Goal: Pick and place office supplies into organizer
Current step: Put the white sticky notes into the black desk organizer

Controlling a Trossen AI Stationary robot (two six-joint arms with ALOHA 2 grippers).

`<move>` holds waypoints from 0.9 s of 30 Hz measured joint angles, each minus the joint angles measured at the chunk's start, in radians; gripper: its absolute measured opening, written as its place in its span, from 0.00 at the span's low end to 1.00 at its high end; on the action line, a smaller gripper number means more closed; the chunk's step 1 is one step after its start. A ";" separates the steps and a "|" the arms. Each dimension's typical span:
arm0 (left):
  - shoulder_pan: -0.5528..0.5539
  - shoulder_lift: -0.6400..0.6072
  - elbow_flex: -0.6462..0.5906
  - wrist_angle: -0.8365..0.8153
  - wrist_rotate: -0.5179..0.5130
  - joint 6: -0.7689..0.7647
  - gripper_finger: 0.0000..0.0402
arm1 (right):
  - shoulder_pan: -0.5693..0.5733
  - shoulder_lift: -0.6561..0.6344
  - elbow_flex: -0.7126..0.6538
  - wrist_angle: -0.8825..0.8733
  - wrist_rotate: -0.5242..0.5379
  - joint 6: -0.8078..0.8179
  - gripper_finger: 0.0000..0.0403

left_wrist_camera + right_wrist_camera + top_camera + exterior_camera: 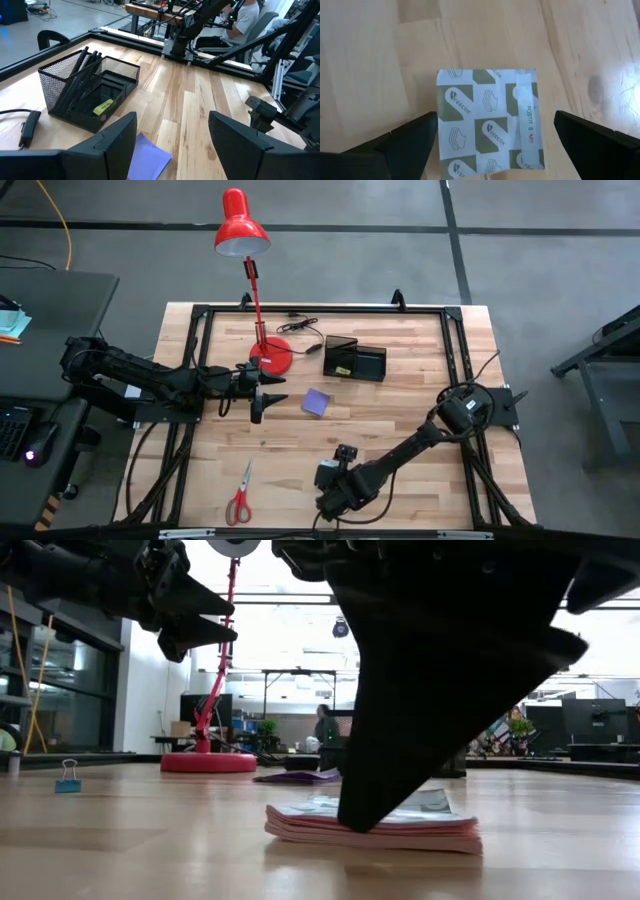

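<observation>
A white-green patterned packet (487, 122) lies flat on the table near the front edge and shows as a thin pink stack (372, 825) in the low view. My right gripper (495, 120) points steeply down over it, open, one finger on either side. Whether a finger touches the packet, I cannot tell. My left gripper (172, 117) hangs open above the table's left middle (262, 395), holding nothing. Just ahead of it lies the purple notepad (318, 402). The black mesh organizer (90, 95) stands at the far middle. Black pens (80, 70) lean in its tall compartment and a yellow piece (103, 106) lies in a low one.
Red-handled scissors (240, 498) lie near the front left. The red lamp stands on its base (272, 358) left of the organizer, with a black cord (27, 127) beside it. A small blue binder clip (68, 780) stands on the table. A person (245, 17) sits beyond the table.
</observation>
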 joint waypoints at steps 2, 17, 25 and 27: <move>0.000 0.000 0.000 0.000 0.000 0.000 0.58 | -0.008 0.000 0.000 -0.002 -0.018 0.001 0.99; 0.000 0.000 0.000 0.001 0.000 0.000 0.58 | -0.077 -0.013 -0.065 0.052 -0.181 -0.027 0.98; 0.000 0.000 0.000 0.000 0.000 0.000 0.58 | -0.096 -0.013 -0.119 0.108 -0.234 -0.001 0.98; 0.000 0.000 0.000 -0.001 0.000 0.000 0.58 | -0.095 -0.011 -0.119 0.108 -0.230 0.026 0.98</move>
